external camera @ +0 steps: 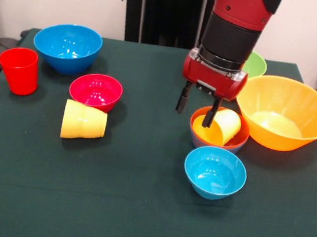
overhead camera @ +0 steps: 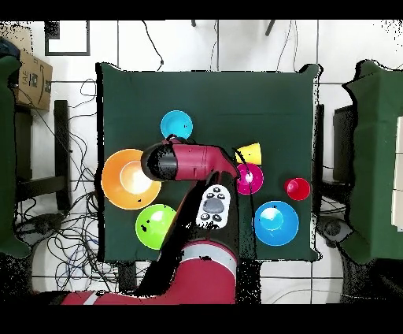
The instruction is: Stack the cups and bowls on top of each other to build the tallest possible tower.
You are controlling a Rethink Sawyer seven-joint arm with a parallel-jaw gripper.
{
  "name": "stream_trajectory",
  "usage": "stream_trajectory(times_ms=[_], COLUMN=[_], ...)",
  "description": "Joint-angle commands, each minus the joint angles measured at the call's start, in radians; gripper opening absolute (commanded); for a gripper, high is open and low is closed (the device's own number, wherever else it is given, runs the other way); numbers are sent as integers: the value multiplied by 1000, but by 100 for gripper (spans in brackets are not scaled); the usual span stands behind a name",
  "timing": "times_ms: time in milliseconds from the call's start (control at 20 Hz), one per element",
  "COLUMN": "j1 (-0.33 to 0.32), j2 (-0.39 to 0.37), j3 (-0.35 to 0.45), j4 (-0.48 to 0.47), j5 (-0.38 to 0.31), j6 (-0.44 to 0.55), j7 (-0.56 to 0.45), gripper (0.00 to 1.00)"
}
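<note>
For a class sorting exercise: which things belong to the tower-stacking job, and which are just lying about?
Job: red cup, tipped yellow cup, nested yellow cup, blue bowl, crimson bowl, orange-red bowl, light-blue bowl, large orange bowl, green bowl.
Lying about: cardboard box, floor cables.

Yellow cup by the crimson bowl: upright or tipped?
Tipped. The yellow cup lies on its side on the green tablecloth, just in front of the crimson bowl.
</note>
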Motion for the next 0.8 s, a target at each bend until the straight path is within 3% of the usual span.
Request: stream_trajectory(times_ms=[50, 350, 800], j1=[-1, 24, 13], j2=[56, 79, 104], j3=[116, 104, 116], j4=[1, 2, 0], j5=[-40, -30, -42], j6=[45, 19, 4], j7=[1, 38, 16], gripper=[100, 100, 100])
